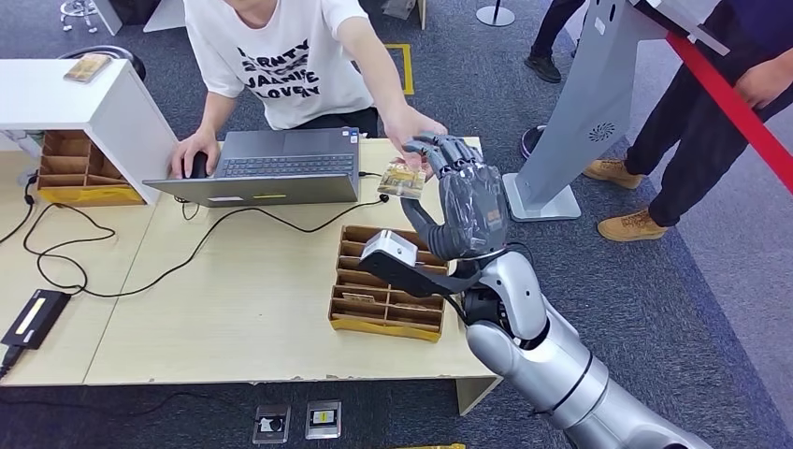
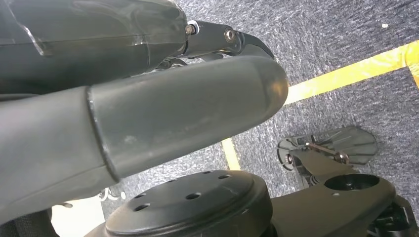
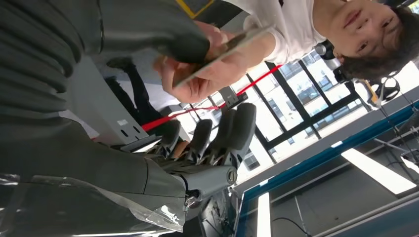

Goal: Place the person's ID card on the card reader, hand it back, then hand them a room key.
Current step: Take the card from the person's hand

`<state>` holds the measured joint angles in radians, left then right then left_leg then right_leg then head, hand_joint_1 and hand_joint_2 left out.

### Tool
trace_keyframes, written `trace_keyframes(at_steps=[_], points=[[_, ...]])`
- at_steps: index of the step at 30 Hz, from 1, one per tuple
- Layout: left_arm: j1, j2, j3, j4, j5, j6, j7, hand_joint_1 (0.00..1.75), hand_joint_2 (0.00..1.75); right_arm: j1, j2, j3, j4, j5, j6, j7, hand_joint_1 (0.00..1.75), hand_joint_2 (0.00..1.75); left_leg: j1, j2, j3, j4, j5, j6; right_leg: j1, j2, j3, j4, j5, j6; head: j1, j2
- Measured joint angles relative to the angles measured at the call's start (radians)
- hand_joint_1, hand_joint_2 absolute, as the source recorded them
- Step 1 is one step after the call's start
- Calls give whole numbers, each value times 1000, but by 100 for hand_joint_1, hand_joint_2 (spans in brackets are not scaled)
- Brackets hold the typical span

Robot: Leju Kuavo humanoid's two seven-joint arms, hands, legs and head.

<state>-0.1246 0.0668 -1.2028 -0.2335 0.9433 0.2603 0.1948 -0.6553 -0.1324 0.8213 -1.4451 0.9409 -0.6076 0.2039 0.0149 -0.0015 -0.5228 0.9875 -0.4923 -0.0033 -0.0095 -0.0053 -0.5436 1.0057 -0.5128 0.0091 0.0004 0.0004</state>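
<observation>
— Where's the card (image 1: 402, 180)?
— Over the counter's (image 1: 234, 309) far right corner, the right hand (image 1: 465, 201) not yet pinching it; a person's hand (image 1: 411, 126) grips it.
— Left hand (image 2: 148, 118)?
— Empty; can't tell whether it's open.

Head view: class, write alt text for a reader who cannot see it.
The robot's right hand and a person's hand meet at a card above a wooden table. The person's other hand rests beside an open laptop; a compartmented cardboard tray sits nearby.
</observation>
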Motion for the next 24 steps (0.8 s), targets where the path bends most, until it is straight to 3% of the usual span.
trace_keyframes(at_steps=[24], points=[[0,0,0,0,10,3,-7,0,0,-20,20,50,59,-29,-23,-11,175,175,0,0,0,0,0,0,0,0,0,0,0,0,0,0]])
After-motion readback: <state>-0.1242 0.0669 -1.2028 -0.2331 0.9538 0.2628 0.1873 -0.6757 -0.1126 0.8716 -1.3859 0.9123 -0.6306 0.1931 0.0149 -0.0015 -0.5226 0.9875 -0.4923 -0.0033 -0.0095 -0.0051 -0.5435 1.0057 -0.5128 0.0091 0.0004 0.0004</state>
